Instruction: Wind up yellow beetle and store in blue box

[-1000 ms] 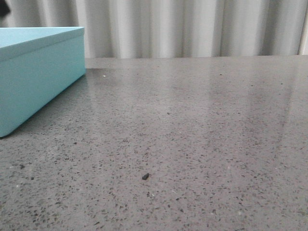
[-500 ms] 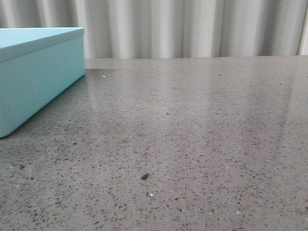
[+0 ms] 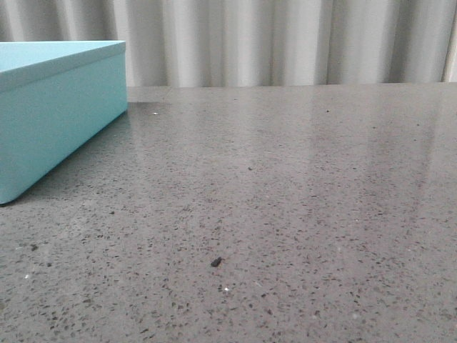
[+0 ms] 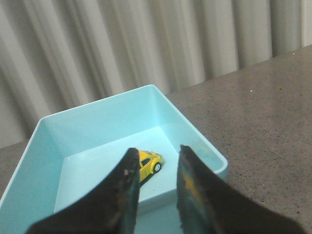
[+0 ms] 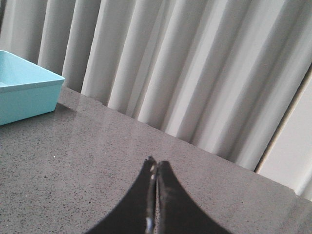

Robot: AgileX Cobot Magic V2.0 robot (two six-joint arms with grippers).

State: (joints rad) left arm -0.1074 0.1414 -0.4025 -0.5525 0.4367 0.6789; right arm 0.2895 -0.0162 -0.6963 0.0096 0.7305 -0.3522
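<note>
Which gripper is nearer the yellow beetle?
Left. The left gripper is partly open, held nearly level in front of the yellow beetle inside the blue box; the right gripper is shut, away from it.

A small glossy yellow toy beetle car point(image 4: 147, 164) sits inside an open, light turquoise rectangular box point(image 4: 97, 127), beyond the left gripper's point(image 4: 155, 168) parted black fingers point(image 4: 127, 185).

Plain lab-like test bench: speckled grey stone tabletop point(image 3: 285, 214), pale pleated curtain point(image 3: 285, 43) behind.
</note>
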